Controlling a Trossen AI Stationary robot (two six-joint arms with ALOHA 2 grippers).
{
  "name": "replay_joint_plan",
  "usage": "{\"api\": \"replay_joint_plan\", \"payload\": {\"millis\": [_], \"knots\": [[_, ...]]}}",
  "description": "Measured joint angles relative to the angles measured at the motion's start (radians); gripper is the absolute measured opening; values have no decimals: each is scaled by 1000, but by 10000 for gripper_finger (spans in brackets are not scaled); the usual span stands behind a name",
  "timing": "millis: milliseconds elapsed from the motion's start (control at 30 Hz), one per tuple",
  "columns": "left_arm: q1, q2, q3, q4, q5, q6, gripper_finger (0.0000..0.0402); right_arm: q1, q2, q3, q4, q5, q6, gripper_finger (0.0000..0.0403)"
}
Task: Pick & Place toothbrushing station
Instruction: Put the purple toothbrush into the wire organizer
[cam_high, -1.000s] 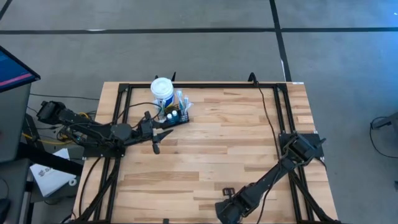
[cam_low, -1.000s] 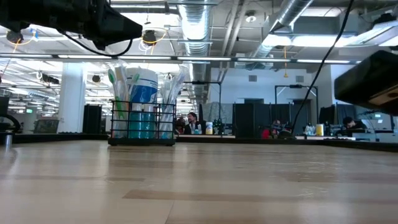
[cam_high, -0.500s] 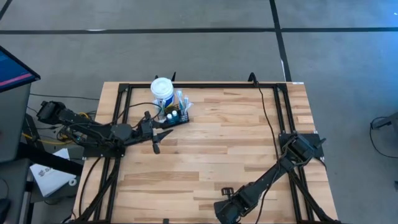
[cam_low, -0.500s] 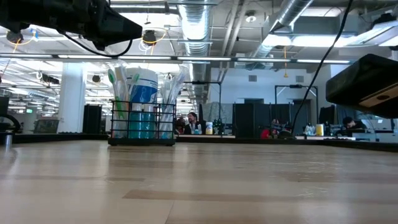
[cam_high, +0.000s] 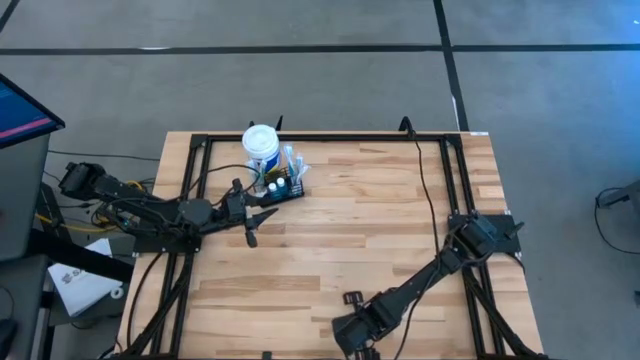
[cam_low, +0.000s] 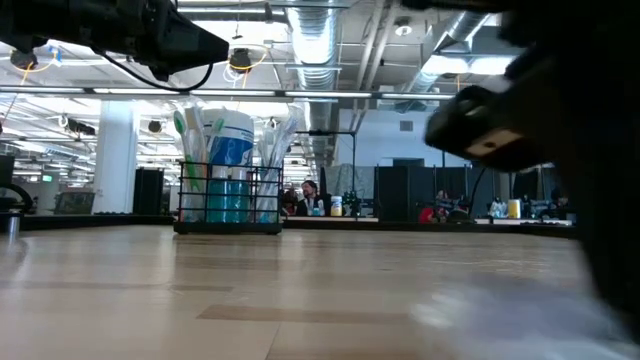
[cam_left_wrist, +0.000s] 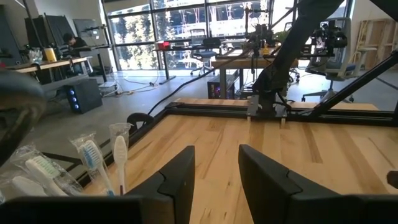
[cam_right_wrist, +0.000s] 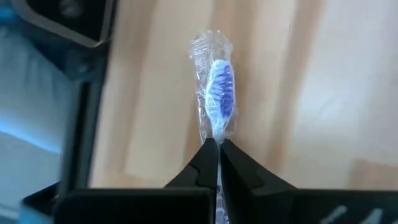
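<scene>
Wooden planks form the table (cam_high: 340, 230), framed by black rails. Near its far left corner stands the toothbrushing station (cam_high: 282, 186), a small black wire caddy holding wrapped toothbrushes, touching a taller white blue-labelled tub (cam_high: 261, 146). The left tool (cam_high: 251, 231) hovers just beside the station on its near side, its two dark fingers (cam_left_wrist: 177, 180) spread apart with nothing between them. The right tool (cam_high: 352, 298) is well apart from the station, over the table's near edge. Its fingers are clenched on a toothbrush (cam_right_wrist: 217, 99) with a blue and white bristle head, sealed in clear plastic wrap, sticking out beyond the fingertips.
</scene>
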Motion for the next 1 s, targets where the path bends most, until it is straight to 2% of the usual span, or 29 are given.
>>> {"api": "replay_joint_plan", "payload": {"millis": [733,1000], "knots": [[0,0,0,-1,1,0,117,-86,-120,4,9,249,-169,1],[0,0,0,-2,1,0,117,-118,-178,5,-5,425,-209,0]]}}
